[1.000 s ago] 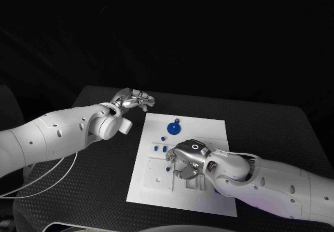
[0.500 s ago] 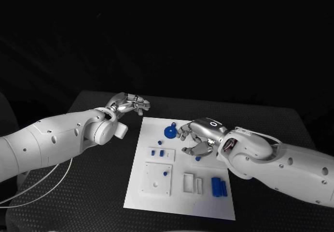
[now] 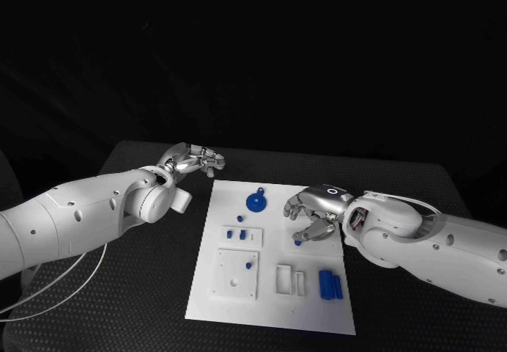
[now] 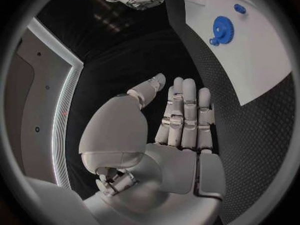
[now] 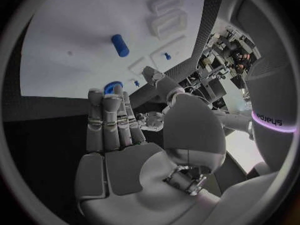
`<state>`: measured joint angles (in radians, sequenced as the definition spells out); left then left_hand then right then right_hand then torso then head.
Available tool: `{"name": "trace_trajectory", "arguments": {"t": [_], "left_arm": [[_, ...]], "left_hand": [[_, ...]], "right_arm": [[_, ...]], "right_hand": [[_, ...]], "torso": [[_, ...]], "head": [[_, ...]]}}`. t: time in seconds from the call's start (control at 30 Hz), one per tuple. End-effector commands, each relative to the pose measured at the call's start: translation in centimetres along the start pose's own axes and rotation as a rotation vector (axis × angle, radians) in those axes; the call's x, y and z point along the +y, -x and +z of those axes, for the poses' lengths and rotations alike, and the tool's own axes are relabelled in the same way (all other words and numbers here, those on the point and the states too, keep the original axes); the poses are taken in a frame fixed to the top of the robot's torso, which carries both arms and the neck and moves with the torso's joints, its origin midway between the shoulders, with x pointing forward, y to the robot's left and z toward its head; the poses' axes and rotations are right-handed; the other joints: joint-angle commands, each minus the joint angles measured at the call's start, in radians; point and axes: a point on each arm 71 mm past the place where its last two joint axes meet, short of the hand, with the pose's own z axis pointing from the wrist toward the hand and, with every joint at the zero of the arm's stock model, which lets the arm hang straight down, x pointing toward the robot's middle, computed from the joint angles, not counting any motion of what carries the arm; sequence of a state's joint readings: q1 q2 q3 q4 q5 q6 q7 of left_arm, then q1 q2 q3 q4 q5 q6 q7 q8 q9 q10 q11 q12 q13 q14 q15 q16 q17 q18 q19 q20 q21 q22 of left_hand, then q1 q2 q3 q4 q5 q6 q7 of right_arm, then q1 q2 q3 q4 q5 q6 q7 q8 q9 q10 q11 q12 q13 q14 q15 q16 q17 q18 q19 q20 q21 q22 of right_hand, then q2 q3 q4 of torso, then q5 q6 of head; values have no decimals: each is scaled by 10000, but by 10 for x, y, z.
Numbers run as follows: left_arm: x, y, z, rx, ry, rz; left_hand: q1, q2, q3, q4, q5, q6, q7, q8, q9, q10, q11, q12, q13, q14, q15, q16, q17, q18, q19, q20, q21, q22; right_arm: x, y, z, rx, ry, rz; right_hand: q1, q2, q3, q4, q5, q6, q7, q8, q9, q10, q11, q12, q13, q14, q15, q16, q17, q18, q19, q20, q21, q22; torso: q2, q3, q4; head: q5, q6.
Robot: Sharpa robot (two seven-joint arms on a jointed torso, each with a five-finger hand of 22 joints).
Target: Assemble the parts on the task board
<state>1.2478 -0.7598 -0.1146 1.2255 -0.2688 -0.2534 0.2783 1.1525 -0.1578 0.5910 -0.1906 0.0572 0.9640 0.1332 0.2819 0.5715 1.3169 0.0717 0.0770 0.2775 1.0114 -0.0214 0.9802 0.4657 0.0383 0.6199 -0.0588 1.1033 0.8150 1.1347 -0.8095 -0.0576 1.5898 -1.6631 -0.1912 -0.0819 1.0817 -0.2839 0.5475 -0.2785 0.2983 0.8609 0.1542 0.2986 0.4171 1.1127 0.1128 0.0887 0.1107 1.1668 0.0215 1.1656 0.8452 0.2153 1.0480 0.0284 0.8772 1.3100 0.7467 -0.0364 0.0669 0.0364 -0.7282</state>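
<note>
- You are seeing the task board lying in the lower middle of the head frame on the black surface, its long side running up and down the picture.
- The left hand is hovering over the bare surface just past the board's upper left corner, apart from the board; its fingers are curling inward and gripping nothing.
- In the left wrist view that hand's fingers are lying straight and side by side, with nothing between them.
- The right hand is hanging over the board's upper right part, its fingers bending downward and apart, holding nothing you can make out.
- A small blue part is sitting on the board directly beneath the right hand's fingertips; you cannot tell whether they are touching it.
- The blue gear is lying near the board's top edge, just left of the right hand and well clear of the left hand.
- Two blue bars are lying side by side at the board's lower right, below the right hand.
- Small blue pegs are standing at the board's left side, between both hands.
</note>
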Motion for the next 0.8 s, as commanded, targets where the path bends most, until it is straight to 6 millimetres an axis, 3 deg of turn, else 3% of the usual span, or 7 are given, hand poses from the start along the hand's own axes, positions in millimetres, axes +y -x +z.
{"name": "trace_trajectory", "arguments": {"t": [0.03, 0.33, 0.43, 0.63, 0.73, 0.8], "left_arm": [[-3, -1, 1, 56, -191, -69], [-3, -1, 0, 54, -184, -69], [-2, 0, 0, 43, -181, -66], [-2, -1, 0, 86, -168, -79], [-2, 0, 0, 69, -153, -74], [-2, 0, 0, 81, -148, -78]], "left_hand": [[-31, -42, 11, 50, 22, -69, 15, -49, -8, -47, 2, -39, -7, -4, 36, -27, 17, -185, -97, -571, -58, -7], [-30, -43, 10, 51, 21, -68, 15, -47, -7, -45, 1, -37, -6, -2, 36, -28, 22, -186, -98, -570, -57, -6], [-29, -43, 10, 52, 21, -67, 15, -46, -7, -45, 1, -37, -5, -2, 36, -28, 23, -186, -98, -570, -57, -6], [-32, -42, 9, 56, 21, -68, 15, -45, -6, -44, 1, -36, -5, -2, 36, -29, 25, -187, -98, -568, -56, -6], [-35, -40, 8, 58, 20, -68, 16, -45, -6, -45, 1, -36, -5, -2, 37, -29, 26, -188, -98, -568, -56, -6], [-37, -40, 7, 60, 20, -69, 16, -45, -6, -45, 1, -36, -5, -2, 37, -30, 27, -188, -98, -568, -56, -5]], "right_arm": [[-2, -9, -1, 819, -181, -779], [-7, -20, -2, 1225, -390, -1120], [-6, -23, -2, 1141, -343, -1104], [-6, -26, -1, 1130, -257, -1090], [-4, -27, -1, 1024, -160, -1045], [-3, -27, -1, 1030, -123, -1034]], "right_hand": [[-118, -18, -110, 13, -135, -4, -98, -4, -8, -265, 211, -12, -19, -87, -8, 68, -19, 465, -92, 18, -56, 175], [47, 58, -158, 2, -264, -5, -122, 51, 9, -222, 169, 52, -44, -126, -47, 90, -50, 465, -138, 20, -69, 164], [243, 120, -39, 36, -481, 59, -110, 109, 23, -148, 139, 115, -48, -127, -77, 102, -75, 465, -133, 29, -69, 160], [690, 108, 854, 433, -1867, 289, -124, 247, 10, 58, 53, 303, -67, -80, -156, 134, -168, 465, -92, 54, -83, 154], [825, 169, 1348, 681, -2406, 543, -60, 365, 18, 385, -34, 505, -14, 5, -239, 169, -201, 465, -20, 30, -42, 165], [890, 172, 1679, 833, -2469, 721, -63, 445, 28, 588, -110, 618, 20, 75, -313, 190, -221, 465, 44, -3, -5, 167]], "torso": [[-1, -17, 14], [1, -23, 34], [3, -23, 25], [-2, -27, 21], [3, -23, 26], [4, -18, 25]], "head": [[-26, -28], [-63, -59], [-61, -73], [-71, -86], [-63, -95], [-54, -99]]}}
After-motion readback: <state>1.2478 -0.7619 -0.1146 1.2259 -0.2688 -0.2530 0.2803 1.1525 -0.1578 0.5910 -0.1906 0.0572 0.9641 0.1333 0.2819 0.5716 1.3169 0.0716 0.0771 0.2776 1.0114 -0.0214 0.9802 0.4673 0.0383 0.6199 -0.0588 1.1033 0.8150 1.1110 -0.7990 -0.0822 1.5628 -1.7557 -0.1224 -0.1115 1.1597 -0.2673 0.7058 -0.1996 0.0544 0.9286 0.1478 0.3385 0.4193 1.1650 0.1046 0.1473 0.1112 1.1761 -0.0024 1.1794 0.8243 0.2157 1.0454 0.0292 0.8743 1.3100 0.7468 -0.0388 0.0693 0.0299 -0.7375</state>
